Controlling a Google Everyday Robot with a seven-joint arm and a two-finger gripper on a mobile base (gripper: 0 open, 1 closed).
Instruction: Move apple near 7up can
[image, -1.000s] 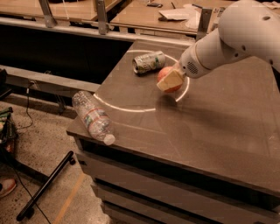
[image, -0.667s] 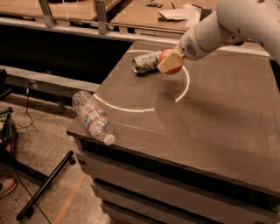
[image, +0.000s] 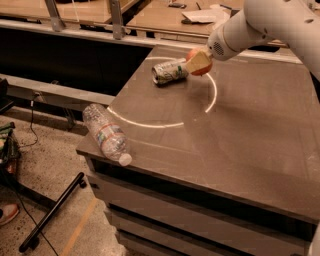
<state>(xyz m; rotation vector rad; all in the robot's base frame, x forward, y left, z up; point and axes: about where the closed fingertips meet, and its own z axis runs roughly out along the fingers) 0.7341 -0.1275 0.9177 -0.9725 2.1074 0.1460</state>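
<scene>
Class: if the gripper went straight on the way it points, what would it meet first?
Probably the 7up can, lying just beyond the gripper, which is shut on the apple; depth is unclear, so the table might come first.

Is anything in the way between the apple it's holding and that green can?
Nothing visible does. The gripper holds the apple right beside the 7up can, which lies on its side on the table; whether they touch, I cannot tell. The plastic bottle lies far off at the table's near corner.
</scene>
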